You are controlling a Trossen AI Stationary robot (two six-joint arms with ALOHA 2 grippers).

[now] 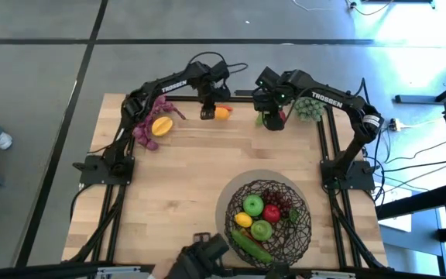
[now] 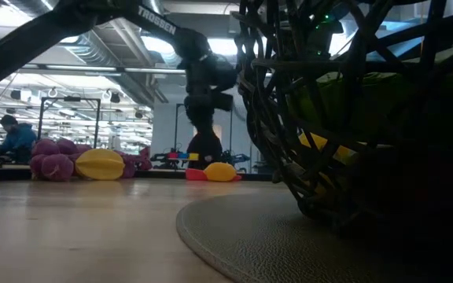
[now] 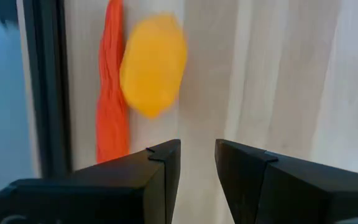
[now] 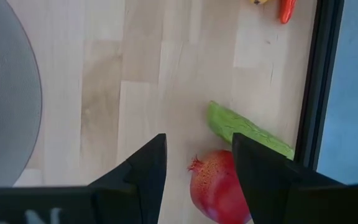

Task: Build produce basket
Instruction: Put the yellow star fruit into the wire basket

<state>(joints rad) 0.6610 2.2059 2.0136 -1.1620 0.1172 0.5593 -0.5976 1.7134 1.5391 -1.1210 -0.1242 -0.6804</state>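
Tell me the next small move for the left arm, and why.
Probably ease the left gripper forward until its fingers straddle the yellow lemon. Its fingers stand slightly apart with nothing between them, and the lemon lies just ahead beside the orange-red chili at the table's far edge, not yet in the basket.

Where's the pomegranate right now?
In the high view, the pomegranate lies at the table's far edge, right side, beside a long green vegetable, under the right gripper.

grey round mat (image 1: pixel 231 194), person (image 2: pixel 14 137) (room behind)
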